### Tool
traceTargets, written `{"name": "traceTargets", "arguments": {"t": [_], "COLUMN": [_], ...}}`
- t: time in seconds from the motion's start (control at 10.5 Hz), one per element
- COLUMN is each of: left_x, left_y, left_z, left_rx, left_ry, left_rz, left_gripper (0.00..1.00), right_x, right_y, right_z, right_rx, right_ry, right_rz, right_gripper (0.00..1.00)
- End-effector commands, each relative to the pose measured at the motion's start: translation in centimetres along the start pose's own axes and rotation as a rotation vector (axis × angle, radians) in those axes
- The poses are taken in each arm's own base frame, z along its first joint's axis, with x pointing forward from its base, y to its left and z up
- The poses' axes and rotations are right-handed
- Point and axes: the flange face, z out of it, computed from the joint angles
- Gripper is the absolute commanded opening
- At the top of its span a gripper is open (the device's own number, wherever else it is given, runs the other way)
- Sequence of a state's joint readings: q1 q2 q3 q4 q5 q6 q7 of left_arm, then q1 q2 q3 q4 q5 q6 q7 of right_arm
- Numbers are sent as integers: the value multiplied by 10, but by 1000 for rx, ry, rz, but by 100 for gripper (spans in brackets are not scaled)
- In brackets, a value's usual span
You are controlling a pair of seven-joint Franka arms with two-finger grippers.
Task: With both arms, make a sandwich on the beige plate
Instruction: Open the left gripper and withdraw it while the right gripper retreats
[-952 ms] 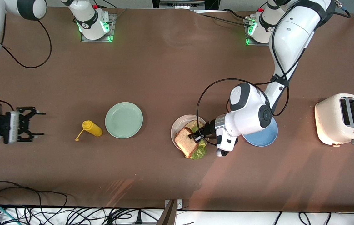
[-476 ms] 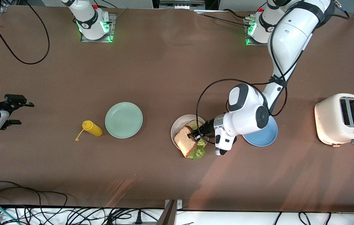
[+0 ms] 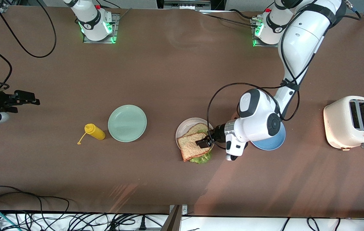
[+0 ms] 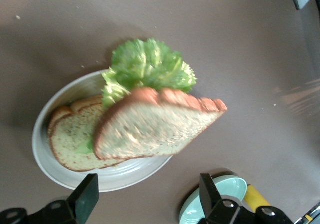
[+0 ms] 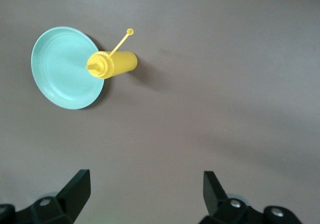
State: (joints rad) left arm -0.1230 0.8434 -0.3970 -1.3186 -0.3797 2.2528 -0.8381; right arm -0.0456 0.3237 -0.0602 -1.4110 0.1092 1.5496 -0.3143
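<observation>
Brown counter, frame centre: my left gripper (image 3: 203, 141) opens over the sandwich (image 3: 194, 146) on the beige plate (image 3: 182, 129); retreat next, right gripper (image 3: 27, 98) waiting open.

Matt brown tabletop (image 3: 169, 70), glossy plastic-looking toaster (image 3: 349, 123), grainy toast on sandwich (image 3: 192, 145), smooth beige plate (image 3: 182, 131).

Probably a robotics lab: two arm bases (image 3: 96, 24) bolted to a bare brown desk (image 3: 169, 80), loose cables (image 3: 40, 208) heaped along its edge, and a toaster (image 3: 350, 122) among the kitchen props.
</observation>
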Motion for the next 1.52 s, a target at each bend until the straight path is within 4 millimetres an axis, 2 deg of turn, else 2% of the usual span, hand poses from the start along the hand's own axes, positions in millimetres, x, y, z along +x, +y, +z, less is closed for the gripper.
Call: {"name": "traceTargets", "arguments": {"t": [0.0, 0.1, 0.19, 0.29, 0.38, 0.48, 0.67, 0.86, 0.95, 1.05, 1.24, 1.43], "left_x": [11, 18, 32, 40, 46, 42, 40, 34, 29, 23, 13, 13], "left_y": [-13, -17, -26, -31, -35, -34, -44, -60, -66, -70, -80, -95], "left_z": [-16, -23, -36, -60, -86, -118, -183, -252, -280, -303, -338, -360], "left_rx": [73, 83, 94, 121, 137, 159, 238, 297, 343, 371, 465, 526], "left_ry": [6, -1, -4, 10, 29, 61, 124, 172, 217, 260, 331, 312], "left_rz": [24, 14, -6, -1, 5, 21, 101, 137, 150, 161, 185, 262], "left_gripper": [94, 96, 98, 100, 100, 100, 100, 100, 100, 100, 100, 100], "right_x": [-7, -5, -4, -4, -4, -4, -6, -24, -27, -24, -22, -24], "right_y": [-25, -37, -39, -39, -38, -38, -37, -25, -22, -28, -34, -24], "right_z": [-4, -4, -4, -4, -5, -5, -10, -53, -62, -59, -60, -59], "right_rx": [-31, -64, -76, -76, -75, -75, -77, -81, -83, -100, -111, -106], "right_ry": [-39, -44, -44, -44, -42, -42, -38, -30, -22, -31, -25, -30], "right_rz": [169, 218, 271, 270, 270, 270, 272, 303, 298, 280, 259, 213], "right_gripper": [100, 100, 100, 100, 100, 100, 100, 100, 100, 100, 100, 100]}}
